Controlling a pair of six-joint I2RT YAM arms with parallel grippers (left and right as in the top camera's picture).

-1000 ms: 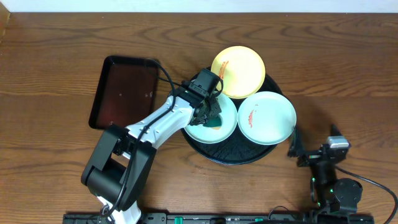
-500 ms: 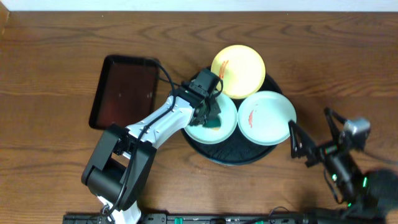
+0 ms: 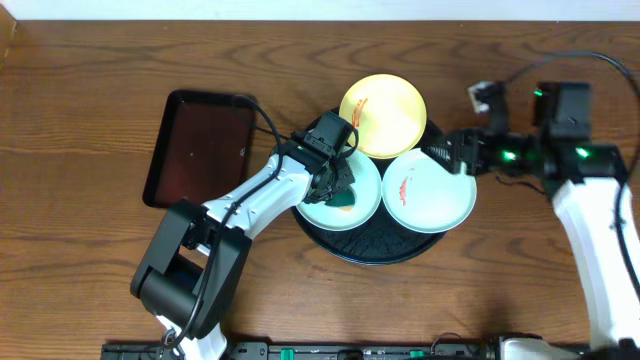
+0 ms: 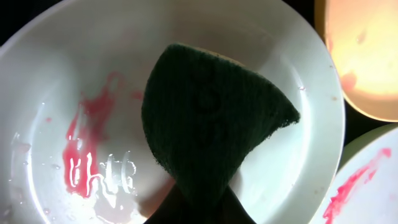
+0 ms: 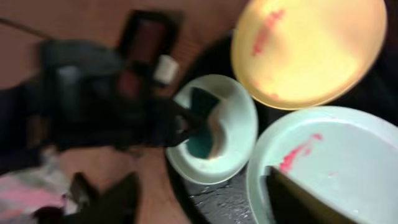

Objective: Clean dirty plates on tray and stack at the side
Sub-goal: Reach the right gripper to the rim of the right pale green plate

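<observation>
At far left a dark rectangular tray (image 3: 198,148) lies on the wooden table (image 3: 80,90). The left gripper (image 3: 338,186) is clamped on the sponge (image 4: 211,118), pressed onto the left pale plate (image 4: 56,81); the red smear (image 4: 87,155) lies left of the sponge. The yellow plate (image 3: 383,115) sits farther back and the right pale plate (image 3: 430,195) to the right, both on the black tray (image 3: 370,248). The right gripper (image 3: 452,152), fingers apart, hovers at that plate's far rim and is the nearer arm to it. Bare wood to the right seems to offer stacking room.
</observation>
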